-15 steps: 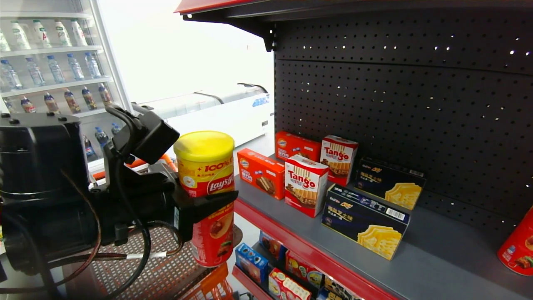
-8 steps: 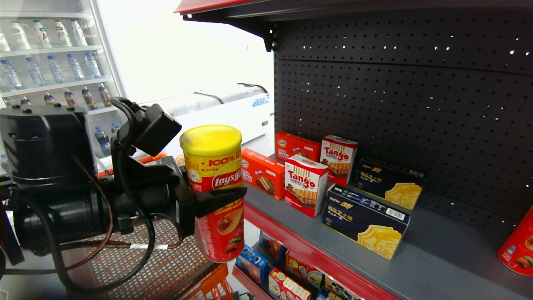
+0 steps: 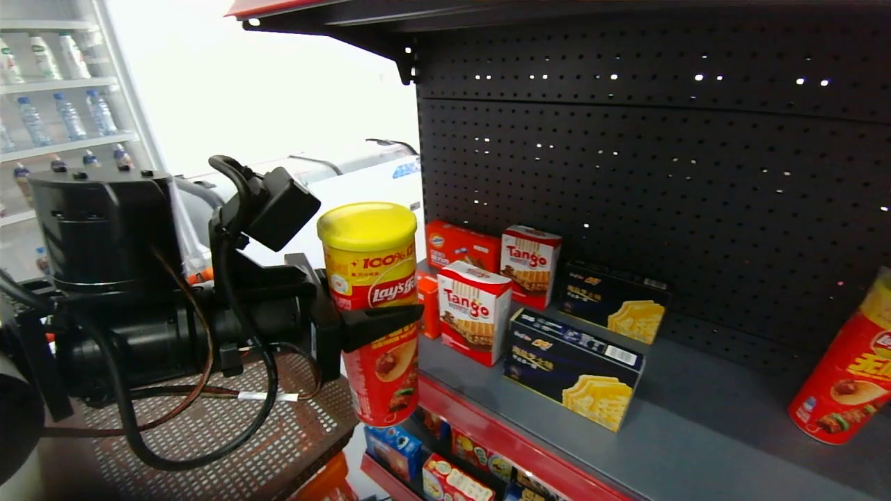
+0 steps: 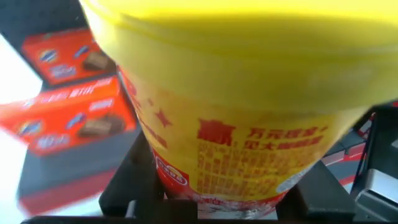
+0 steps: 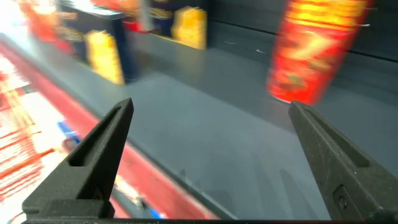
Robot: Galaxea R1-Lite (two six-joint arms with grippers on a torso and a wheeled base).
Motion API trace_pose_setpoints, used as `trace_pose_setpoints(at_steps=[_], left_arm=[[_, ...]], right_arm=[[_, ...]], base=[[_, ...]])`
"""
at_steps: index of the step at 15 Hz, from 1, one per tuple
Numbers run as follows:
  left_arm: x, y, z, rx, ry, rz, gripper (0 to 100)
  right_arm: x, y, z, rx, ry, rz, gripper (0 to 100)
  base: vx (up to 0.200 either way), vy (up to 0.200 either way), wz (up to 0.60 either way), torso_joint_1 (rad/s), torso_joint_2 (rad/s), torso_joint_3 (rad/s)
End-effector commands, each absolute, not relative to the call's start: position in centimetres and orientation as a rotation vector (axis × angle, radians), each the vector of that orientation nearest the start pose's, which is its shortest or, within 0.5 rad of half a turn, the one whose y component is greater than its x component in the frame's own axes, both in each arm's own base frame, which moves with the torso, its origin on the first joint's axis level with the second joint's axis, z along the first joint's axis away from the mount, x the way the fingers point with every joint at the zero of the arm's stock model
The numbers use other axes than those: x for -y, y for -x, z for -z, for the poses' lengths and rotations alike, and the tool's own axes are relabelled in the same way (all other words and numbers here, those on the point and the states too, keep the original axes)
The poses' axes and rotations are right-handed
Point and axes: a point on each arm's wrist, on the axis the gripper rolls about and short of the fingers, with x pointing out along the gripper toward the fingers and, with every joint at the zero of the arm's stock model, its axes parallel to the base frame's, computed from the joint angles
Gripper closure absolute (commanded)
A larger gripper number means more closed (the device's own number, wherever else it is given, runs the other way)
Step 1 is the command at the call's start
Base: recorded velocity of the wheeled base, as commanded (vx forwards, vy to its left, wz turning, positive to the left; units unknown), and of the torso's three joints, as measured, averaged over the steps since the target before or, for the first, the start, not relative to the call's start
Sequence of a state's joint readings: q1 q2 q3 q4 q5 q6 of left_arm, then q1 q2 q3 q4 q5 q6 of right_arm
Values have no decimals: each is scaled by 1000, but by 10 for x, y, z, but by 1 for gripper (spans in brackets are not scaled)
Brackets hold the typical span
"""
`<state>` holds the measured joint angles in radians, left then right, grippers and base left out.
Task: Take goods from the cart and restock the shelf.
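Left gripper (image 3: 381, 325) is clamped round the waist of the tall red cardboard crisp can with a yellow plastic lid (image 3: 369, 278), held upright just off the left front corner of the grey metal shelf board (image 3: 696, 431). Placing it well probably means clearing the red lip, staying upright, and aiming for bare board past the dark blue boxes (image 3: 557, 348), where the right gripper (image 5: 211, 163) gapes wide, empty.

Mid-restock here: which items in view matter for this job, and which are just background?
Job: chips can held in left gripper; grey shelf; open right gripper.
Background: wafer boxes, dark boxes, second can already shelved, drinks cooler.
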<state>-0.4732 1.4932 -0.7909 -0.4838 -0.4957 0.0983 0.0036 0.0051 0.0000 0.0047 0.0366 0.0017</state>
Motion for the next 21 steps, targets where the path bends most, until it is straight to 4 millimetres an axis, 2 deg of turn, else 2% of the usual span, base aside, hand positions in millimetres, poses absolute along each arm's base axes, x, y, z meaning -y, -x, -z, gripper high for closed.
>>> trace_pose_setpoints(at_steps=[1,7,15,19,21], left_arm=[[133,-223,-229,-151,-90,997,100],[152,-209,-241,-105,-96,1086,100],[152,-205,-243,-96,-96,1091,100],[152,-205,-242,-100,-96,1091,100],[153,-206,-243,-96,-96,1091,100]], right_arm=[[-1,22,-75,-9,-2,-40,0],[-1,22,-75,-9,-2,-40,0],[-1,22,-75,-9,-2,-40,0],[-1,22,-75,-9,-2,-40,0],[-1,22,-75,-9,-2,-40,0]], base=[[0,0,-600,17,-7,-7],[0,0,-500,0,3,4],[0,0,0,0,0,0],[0,0,-600,-4,2,2],[0,0,0,0,0,0]])
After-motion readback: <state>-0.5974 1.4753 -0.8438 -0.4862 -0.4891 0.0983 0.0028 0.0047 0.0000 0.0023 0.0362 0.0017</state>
